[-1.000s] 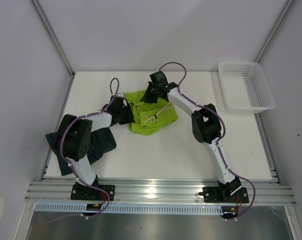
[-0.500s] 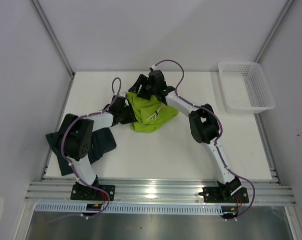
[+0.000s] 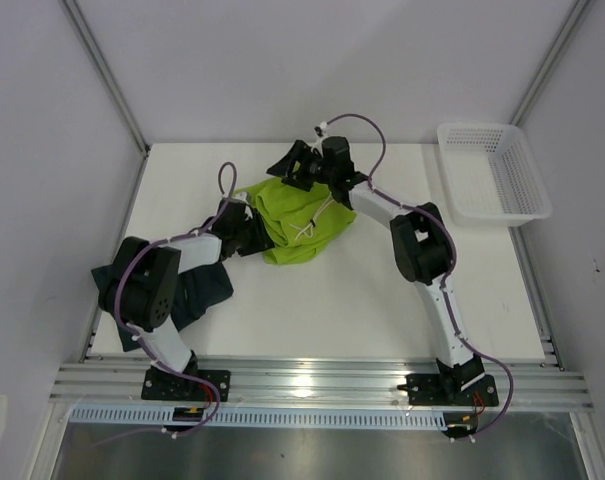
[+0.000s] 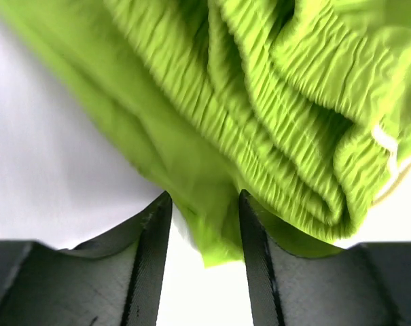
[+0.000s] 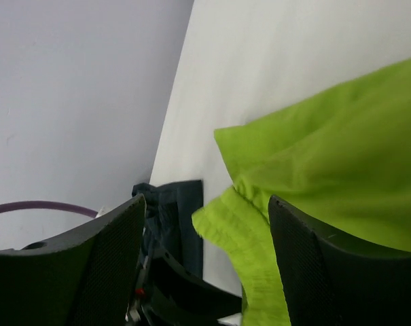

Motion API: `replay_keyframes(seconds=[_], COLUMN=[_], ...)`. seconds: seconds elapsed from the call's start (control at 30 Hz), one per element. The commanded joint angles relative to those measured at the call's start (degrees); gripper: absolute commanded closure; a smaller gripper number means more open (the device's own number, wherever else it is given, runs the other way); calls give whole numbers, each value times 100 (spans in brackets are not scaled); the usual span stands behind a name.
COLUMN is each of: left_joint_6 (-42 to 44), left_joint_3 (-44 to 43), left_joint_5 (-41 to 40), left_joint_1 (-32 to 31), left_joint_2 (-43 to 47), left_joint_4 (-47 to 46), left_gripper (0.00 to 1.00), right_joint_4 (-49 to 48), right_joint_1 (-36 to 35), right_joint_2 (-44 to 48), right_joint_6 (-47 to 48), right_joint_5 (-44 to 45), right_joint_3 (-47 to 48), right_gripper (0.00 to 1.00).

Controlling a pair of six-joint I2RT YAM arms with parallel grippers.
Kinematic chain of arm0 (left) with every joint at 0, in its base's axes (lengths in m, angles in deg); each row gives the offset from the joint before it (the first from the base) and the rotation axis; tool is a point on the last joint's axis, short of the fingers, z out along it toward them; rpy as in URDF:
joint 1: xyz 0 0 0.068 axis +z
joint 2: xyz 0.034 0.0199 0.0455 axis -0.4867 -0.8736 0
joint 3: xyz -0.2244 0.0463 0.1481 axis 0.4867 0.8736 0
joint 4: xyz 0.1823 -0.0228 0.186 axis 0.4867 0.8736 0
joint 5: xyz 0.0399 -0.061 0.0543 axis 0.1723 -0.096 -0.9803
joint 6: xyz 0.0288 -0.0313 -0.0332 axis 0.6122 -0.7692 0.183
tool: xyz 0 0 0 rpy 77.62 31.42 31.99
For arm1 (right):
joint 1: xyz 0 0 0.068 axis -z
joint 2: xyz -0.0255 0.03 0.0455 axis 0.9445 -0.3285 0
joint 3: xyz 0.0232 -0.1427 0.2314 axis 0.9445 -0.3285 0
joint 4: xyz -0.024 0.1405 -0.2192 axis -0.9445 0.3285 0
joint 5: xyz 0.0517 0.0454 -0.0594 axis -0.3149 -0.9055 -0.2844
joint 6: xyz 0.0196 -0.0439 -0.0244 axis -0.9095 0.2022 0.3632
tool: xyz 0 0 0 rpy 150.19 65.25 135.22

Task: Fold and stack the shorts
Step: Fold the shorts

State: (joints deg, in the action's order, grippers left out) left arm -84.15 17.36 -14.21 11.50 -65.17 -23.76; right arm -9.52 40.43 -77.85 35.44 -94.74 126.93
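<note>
The white bench looks the same as it did a moment ago. Seen from the top, 12 o'clock is the far edge and 6 o'clock is where the arms are bolted on.

The green shorts lie bunched up a little toward 11 o'clock from the middle of the bench. A moment ago the lump was rounder. Now its top edge lies flatter, and one corner points out toward 10 o'clock. A white string shows on top of the cloth.

The dark shorts lie at 8 o'clock, partly under the left arm. They have not moved. They do not touch the green shorts.

The white basket sits in the corner at 2 o'clock, well away from both pairs of shorts. It has not moved either.

The left pincer is at the 9 o'clock side of the green shorts, in about the same spot as before. The left wrist view shows a fold of green cloth lying loose between the two parted fingers of the pincer, so it is not gripping the green shorts.

The right pincer has changed the most. A moment ago it was down on the 12 o'clock edge of the green shorts. Now it is past that edge, toward 12 o'clock. Its fingers are spread wide and hold nothing. The right wrist view shows the gap between the fingers, with the green cloth lying free beyond them.
</note>
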Motion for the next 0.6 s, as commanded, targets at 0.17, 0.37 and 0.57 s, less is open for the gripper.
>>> replay_keyframes(seconds=[0.17, 0.37, 0.57], left_joint_6=[-450, -643, -670], left_joint_3=[708, 796, 191], left_joint_5=[201, 78, -379], left_joint_1=[198, 198, 260], left_joint_2=[1306, 1772, 1948], left_joint_4=[-231, -134, 286], left_gripper=[46, 41, 37], right_joint_4=[171, 1978, 2159], right_joint_1=[587, 859, 947], right_joint_2=[1513, 1260, 1249], right_joint_6=[978, 2032, 2455], right_joint_5=[2, 152, 318], right_joint_3=[-1041, -524, -978], right_gripper=[25, 25, 24])
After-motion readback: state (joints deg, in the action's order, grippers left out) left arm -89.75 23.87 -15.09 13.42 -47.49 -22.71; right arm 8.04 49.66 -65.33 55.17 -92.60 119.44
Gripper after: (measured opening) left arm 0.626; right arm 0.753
